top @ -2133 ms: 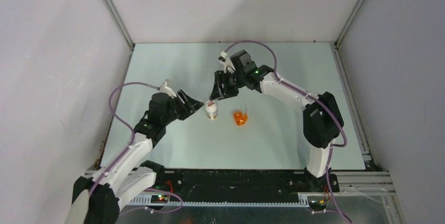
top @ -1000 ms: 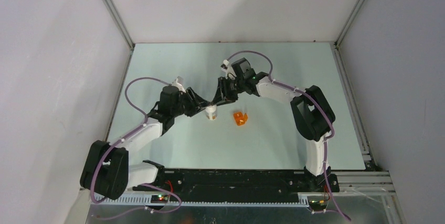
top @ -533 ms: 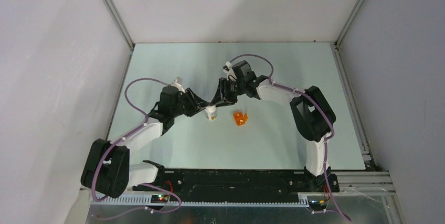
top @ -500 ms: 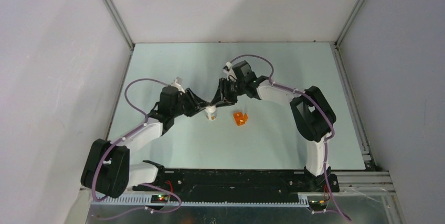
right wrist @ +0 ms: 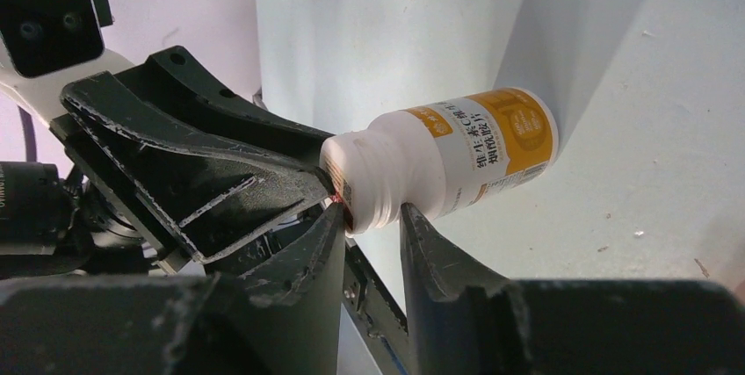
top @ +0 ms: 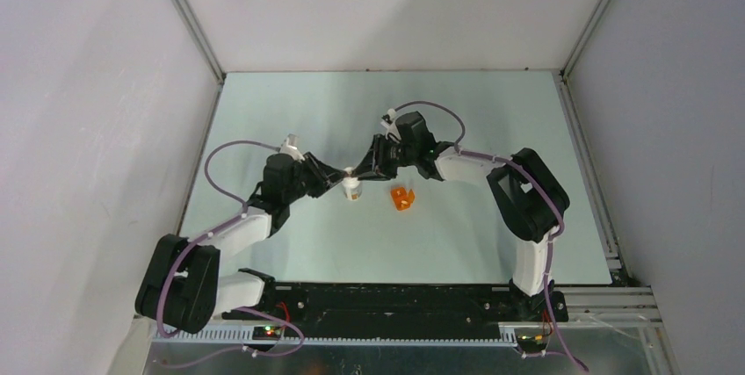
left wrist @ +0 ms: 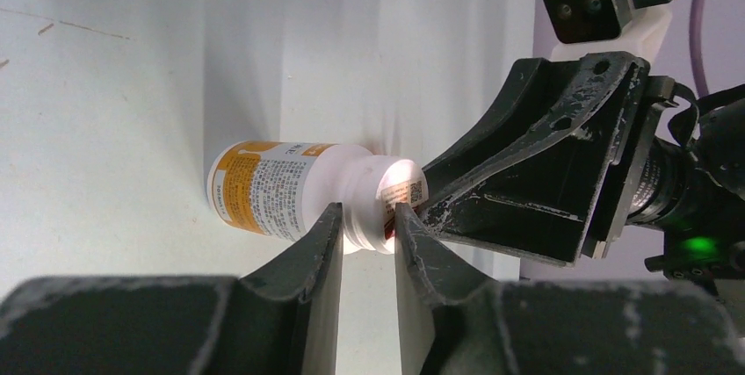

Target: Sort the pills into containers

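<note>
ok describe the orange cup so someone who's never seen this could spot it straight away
On the pale table, look near the middle, where the left hand and right hand pinch a white pill bottle. Just right of it in the top view stands the orange cup, the only all-orange thing, with nothing touching it.

Plain white walls (top: 386, 6) enclose a pale green table (top: 457, 252) — grey metal struts (top: 186, 17) mark the corners.

Table (top: 439, 243) w/ bottle (top: 352, 189), orange cup (top: 401, 198)
</note>
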Controlling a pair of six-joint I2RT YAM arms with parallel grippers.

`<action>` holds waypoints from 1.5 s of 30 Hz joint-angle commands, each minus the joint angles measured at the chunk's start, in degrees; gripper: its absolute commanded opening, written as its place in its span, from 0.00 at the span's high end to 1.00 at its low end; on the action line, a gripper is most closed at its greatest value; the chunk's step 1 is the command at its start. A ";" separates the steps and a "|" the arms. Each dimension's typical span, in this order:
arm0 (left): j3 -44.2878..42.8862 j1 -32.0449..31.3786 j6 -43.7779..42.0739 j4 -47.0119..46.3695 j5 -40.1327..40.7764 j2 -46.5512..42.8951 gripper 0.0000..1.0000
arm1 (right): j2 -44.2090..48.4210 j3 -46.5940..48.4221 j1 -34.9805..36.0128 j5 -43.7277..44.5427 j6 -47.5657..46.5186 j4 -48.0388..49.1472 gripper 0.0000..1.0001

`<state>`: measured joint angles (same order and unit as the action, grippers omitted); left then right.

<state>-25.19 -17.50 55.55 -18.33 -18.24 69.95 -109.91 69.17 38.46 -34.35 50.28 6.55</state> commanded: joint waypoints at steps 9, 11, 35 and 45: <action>2.92 -0.98 -2.24 -3.17 -2.90 4.11 1.00 | -5.72 -4.61 4.80 0.86 -0.44 10.09 0.90; 3.18 -0.96 -2.38 -3.18 -2.65 4.61 1.00 | -6.75 -6.00 4.70 -0.20 0.72 14.30 1.00; 6.85 -1.25 -1.35 -11.32 -1.68 9.72 1.00 | -9.08 -6.70 4.15 0.42 3.29 22.88 1.00; 4.91 -1.25 -4.29 -6.41 -1.03 8.08 1.00 | -6.58 -1.06 3.14 2.57 0.01 11.10 0.84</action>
<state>-20.56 -15.77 54.74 -38.09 -11.25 76.20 -115.57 65.41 38.70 -32.80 55.22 30.46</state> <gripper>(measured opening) 0.251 0.268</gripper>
